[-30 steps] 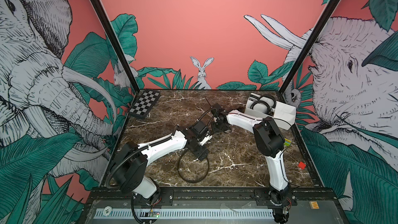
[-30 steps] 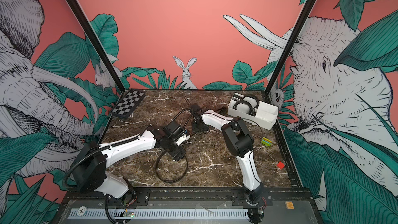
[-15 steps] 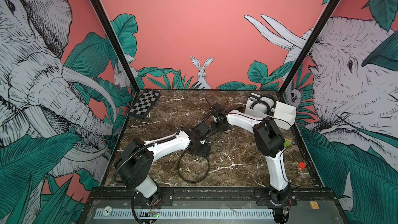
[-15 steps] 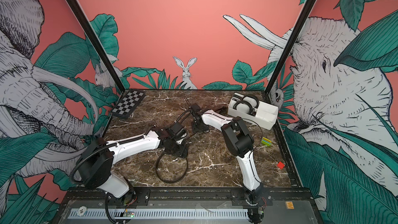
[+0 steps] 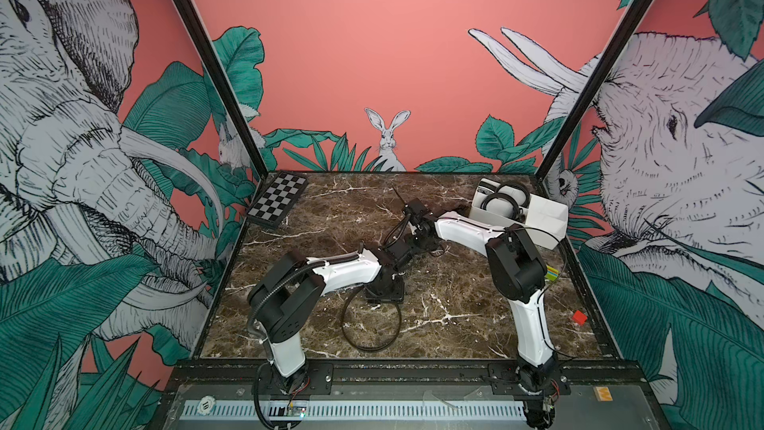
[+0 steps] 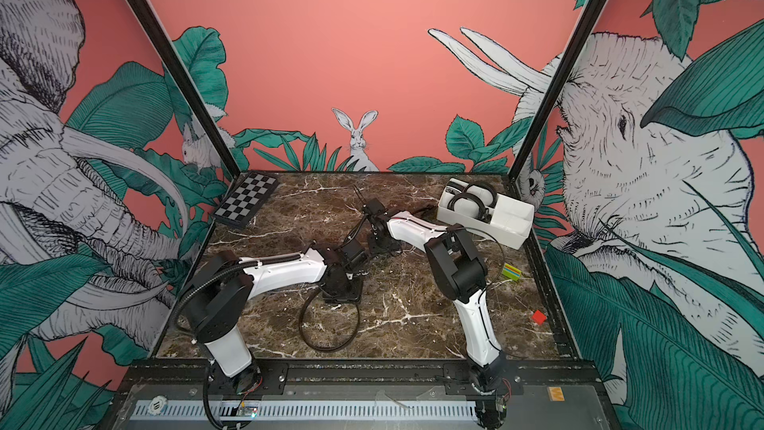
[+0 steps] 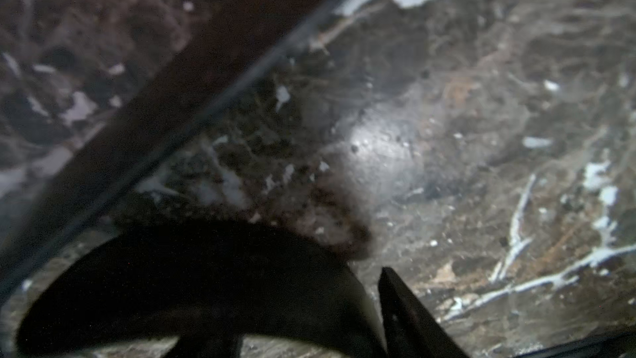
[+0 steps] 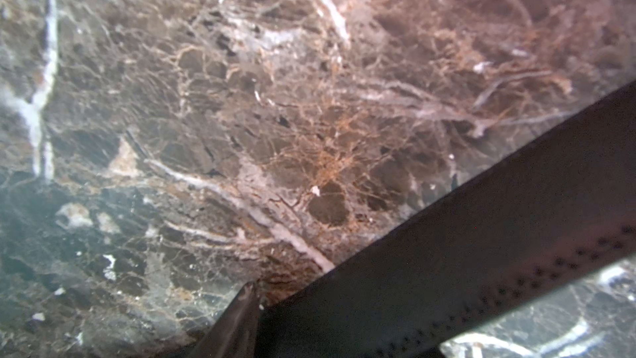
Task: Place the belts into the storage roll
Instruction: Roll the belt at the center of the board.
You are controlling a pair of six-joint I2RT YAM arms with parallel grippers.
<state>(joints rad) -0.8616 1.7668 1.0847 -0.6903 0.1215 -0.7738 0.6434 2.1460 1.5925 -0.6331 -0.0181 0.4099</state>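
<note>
Checkerboard (image 5: 279, 200) at 10 o'clock. Green-yellow block (image 5: 552, 273) and red block (image 5: 579, 317) at 3 to 4 o'clock, the first close beside the right arm. Storage roll (image 5: 545, 221) at 2 o'clock, with two coiled belts (image 5: 502, 200) inside. The third belt (image 8: 481, 253) loops on the marble table (image 5: 454, 324) at 6 o'clock of centre and runs up to both grippers. Left gripper (image 5: 384, 289) sits low over it, right gripper (image 5: 417, 237) near at 1 o'clock. How wide either stands, or whether it holds the strap: cannot tell.

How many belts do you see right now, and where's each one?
3. Two sit coiled in the storage roll: the nearer belt and the farther belt. The third belt lies looped on the table by the left arm. More may be hidden under that arm.
</note>
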